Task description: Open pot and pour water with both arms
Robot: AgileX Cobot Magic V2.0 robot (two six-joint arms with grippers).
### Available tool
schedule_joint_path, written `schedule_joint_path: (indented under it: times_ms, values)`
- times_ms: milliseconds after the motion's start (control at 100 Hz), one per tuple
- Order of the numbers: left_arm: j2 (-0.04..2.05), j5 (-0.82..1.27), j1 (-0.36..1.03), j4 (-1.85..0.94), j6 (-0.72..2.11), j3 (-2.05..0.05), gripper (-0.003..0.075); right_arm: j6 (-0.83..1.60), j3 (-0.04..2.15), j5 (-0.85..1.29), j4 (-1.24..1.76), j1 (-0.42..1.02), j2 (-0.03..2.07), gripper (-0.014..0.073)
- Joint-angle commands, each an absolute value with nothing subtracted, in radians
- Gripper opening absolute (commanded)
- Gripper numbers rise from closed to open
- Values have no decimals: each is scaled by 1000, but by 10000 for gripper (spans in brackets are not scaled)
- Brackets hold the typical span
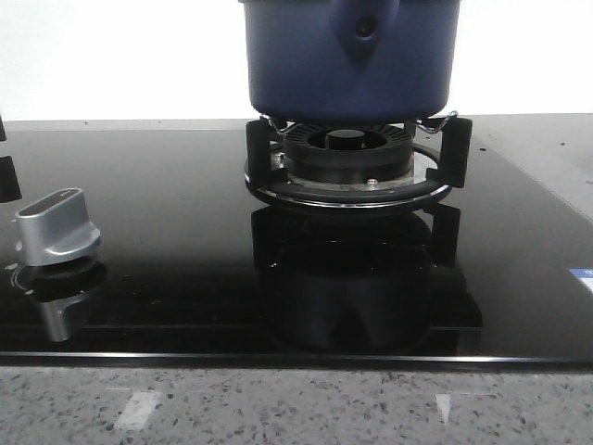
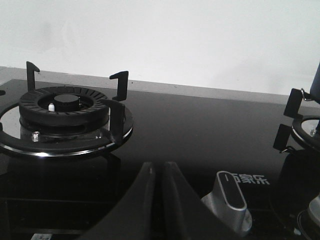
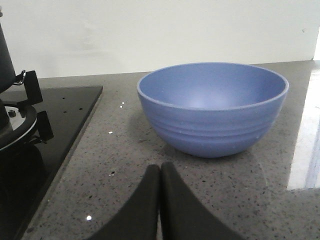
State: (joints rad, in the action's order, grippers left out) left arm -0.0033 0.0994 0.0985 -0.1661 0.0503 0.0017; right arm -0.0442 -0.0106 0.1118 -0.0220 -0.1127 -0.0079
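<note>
The pot (image 1: 347,57), dark navy with straight glossy sides and a teardrop handle mount facing me, sits on the black prongs of the burner grate (image 1: 350,167) at the far middle of the glass hob (image 1: 167,232) in the front view. Its top is cut off by the frame, so I cannot tell whether a lid is on it. In the left wrist view only a dark sliver of its wall shows at the far right edge, above that same grate.

The left gripper (image 2: 161,210) hangs low over the hob between a second, bare burner (image 2: 65,112) and a silver control knob (image 2: 231,200); its two dark fingers stand slightly apart with nothing between them. The right gripper (image 3: 160,210) is clenched on nothing, its fingers meeting along a thin seam. It sits over the speckled stone counter (image 3: 125,165), facing a lighter blue bowl (image 3: 212,107) that stands off the hob and looks dry inside.

I judge the task at its outset: neither arm touches the pot, and opening has not begun. The next move, as I read it, calls for both claws to release and for one arm to rise toward the pot's top. The lid and its grip must first be brought into view, since none of the three cameras shows them. The bowl appears the likely target for pouring.
</note>
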Motion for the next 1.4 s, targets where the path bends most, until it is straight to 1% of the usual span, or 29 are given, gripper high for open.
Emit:
schedule_joint_path:
  times_ms: [0,140,280,370,410,520,640,760,920,1030,1150,1270,1350,1390]
  values:
    - [-30,-9,99,-199,41,32,-20,-42,-38,6,-16,-110,-30,-46]
    - [-30,-55,99,-239,41,32,-20,-42,-38,0,54,-110,-30,-46]
    - [-30,-49,99,-335,41,32,-20,-42,-38,-17,179,-110,-30,-46]
    - [-30,-49,99,-492,41,32,-20,-42,-38,-34,286,-110,-30,-46]
    - [-30,-55,99,-608,41,32,-20,-42,-38,-46,359,-110,-30,-46]
    - [-30,-57,99,-781,41,28,-20,-42,-36,-48,561,-110,-30,-46]
    - [-30,-48,99,-823,41,-14,-20,-39,18,37,578,-108,-30,-46]
    - [-10,12,99,-793,51,-118,-20,15,129,203,501,-108,-10,-46]
    - [143,212,99,-581,91,-351,-20,15,335,391,389,-108,124,-46]
    - [307,331,99,-594,194,-529,-20,20,504,534,322,-108,275,-46]
    - [469,454,99,-703,381,-691,-20,113,669,669,311,-102,409,-46]
    - [584,528,99,-865,609,-774,-20,140,737,682,311,-81,466,-46]
    - [648,567,99,-1031,764,-799,-18,148,750,682,313,-69,478,-43]
    - [684,600,99,-1118,829,-810,-14,161,752,684,315,-62,480,-29]
